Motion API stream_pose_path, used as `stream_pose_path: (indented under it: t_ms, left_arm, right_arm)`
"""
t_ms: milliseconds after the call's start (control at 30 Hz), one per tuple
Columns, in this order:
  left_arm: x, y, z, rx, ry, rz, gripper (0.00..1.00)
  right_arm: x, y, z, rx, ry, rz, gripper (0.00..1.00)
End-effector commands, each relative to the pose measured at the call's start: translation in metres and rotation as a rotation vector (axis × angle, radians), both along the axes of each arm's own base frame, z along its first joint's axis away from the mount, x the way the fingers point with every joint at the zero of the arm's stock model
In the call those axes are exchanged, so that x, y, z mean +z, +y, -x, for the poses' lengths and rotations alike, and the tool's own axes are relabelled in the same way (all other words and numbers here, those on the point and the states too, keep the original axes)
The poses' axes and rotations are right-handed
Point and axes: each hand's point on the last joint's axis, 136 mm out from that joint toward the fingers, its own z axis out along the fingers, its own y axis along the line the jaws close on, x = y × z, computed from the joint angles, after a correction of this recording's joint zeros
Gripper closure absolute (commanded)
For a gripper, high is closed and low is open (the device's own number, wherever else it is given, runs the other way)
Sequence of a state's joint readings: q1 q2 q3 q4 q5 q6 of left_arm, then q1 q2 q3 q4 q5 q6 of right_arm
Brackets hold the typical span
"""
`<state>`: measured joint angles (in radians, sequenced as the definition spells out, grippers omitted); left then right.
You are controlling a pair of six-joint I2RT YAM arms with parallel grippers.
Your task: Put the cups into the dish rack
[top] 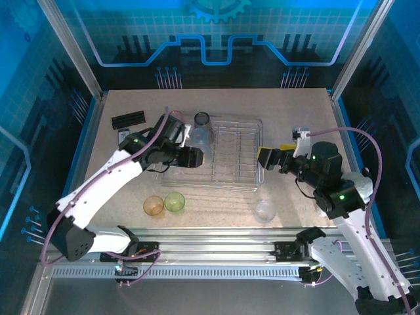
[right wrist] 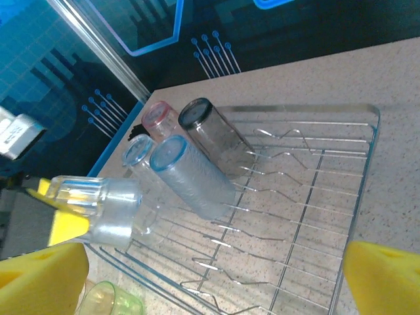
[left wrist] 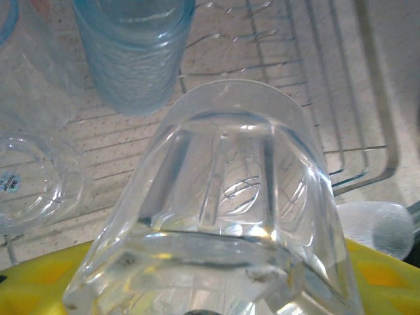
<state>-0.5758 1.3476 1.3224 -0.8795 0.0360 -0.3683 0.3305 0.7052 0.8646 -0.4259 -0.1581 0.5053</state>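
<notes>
My left gripper [top: 195,157] is shut on a clear cup [left wrist: 223,216], holding it over the left side of the dish rack [top: 237,172]. The yellow fingers [left wrist: 39,289] show at its base. A pale blue cup [right wrist: 190,177], a smoky grey cup [right wrist: 213,134], a pink cup [right wrist: 159,118] and a clear cup [right wrist: 140,156] lean in the rack's far left part. My right gripper [top: 266,157] stands open at the rack's right edge, with nothing between its yellow fingers [right wrist: 384,279]. An orange cup [top: 153,205], a green cup [top: 174,201] and a clear cup [top: 266,210] stand on the table in front of the rack.
A black ridged bar [top: 128,120] lies at the far left of the table, left of the rack. Blue-lit walls and metal posts enclose the table. The rack's right half [right wrist: 315,197] holds bare tines.
</notes>
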Motion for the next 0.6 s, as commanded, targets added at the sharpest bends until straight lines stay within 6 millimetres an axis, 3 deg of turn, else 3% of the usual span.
stream_pose_path:
  t_ms: [0,567]
  left_arm:
    - [-0.012,0.012,-0.002,0.068,0.072,-0.106,0.95]
    - [-0.063,-0.007,-0.016,0.090,0.265,-0.225,0.88]
  right_arm:
    - [0.003,0.002,0.000,0.017,-0.014,-0.006,0.00]
    - [-0.011,-0.007,0.002,0.004,0.014,0.084,0.00]
